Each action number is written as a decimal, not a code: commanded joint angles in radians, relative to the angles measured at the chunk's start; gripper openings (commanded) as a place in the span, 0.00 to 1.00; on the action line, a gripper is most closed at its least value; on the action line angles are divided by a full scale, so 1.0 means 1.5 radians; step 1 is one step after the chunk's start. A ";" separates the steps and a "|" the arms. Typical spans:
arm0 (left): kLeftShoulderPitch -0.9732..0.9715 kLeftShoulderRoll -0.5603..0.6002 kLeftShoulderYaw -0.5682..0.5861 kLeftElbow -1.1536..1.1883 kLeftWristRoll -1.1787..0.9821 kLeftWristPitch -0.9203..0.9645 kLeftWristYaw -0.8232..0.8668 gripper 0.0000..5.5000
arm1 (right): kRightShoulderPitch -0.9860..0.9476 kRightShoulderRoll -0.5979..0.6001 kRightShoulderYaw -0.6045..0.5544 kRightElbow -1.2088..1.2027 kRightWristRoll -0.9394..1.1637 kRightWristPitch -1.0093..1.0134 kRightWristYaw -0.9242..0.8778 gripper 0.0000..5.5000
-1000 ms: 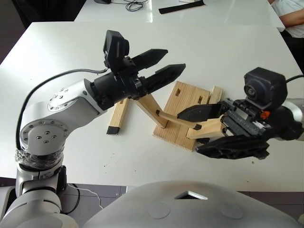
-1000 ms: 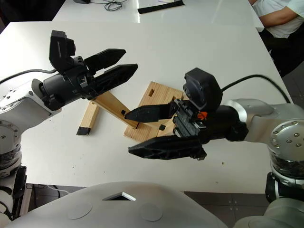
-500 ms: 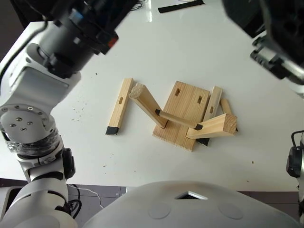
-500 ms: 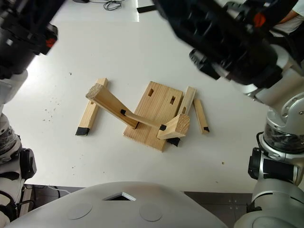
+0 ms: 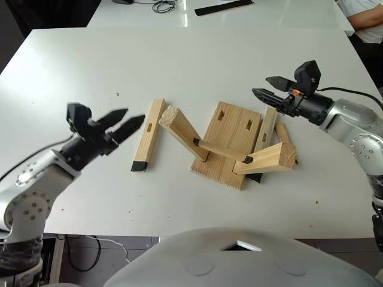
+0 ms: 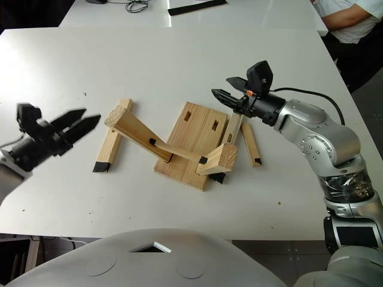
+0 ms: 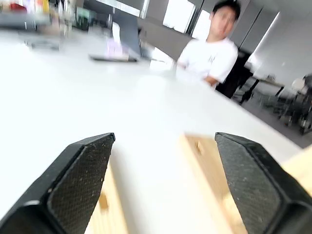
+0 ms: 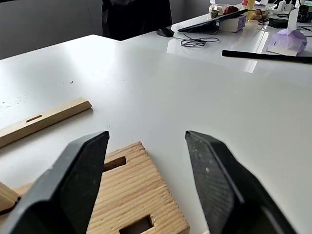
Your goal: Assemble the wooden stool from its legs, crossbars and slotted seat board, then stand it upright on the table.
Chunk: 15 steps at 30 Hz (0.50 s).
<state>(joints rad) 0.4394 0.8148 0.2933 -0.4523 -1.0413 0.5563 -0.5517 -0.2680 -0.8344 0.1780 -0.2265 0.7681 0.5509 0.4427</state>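
A: Where's the stool?
B: In pieces on the table. The seat board lies flat, with two legs joined by a crossbar standing up from it.
A: Claws?
B: Left gripper and right gripper are both spread wide and empty. The sticks at the board's right edge are partly covered.

**White desk, stool parts lying loose**

White desk. Slotted seat board lies flat near the middle. A loose leg with a black tip lies left of it, apart. The leg assembly, two legs on one crossbar, stands up from the board. A second loose leg and a short crossbar lie just beside the board's right edge. Black strip and cables at the far edge.
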 commanded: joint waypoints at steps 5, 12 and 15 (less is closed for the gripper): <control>0.063 -0.025 -0.231 -0.092 0.248 -0.048 -0.092 0.51 | 0.010 -0.017 0.156 0.116 -0.286 -0.124 0.214 0.28; -0.022 -0.115 -0.276 -0.141 0.263 -0.011 -0.012 0.30 | -0.053 0.020 0.145 0.183 -0.358 -0.164 0.306 0.08; -0.035 -0.129 -0.285 -0.144 0.270 -0.002 0.003 0.22 | -0.054 0.019 0.146 0.196 -0.399 -0.175 0.322 0.00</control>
<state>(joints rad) 0.4043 0.6361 -0.1193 -0.6593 -0.6600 0.5327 -0.5735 -0.3340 -0.7973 0.3973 0.0481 0.2188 0.3101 0.9102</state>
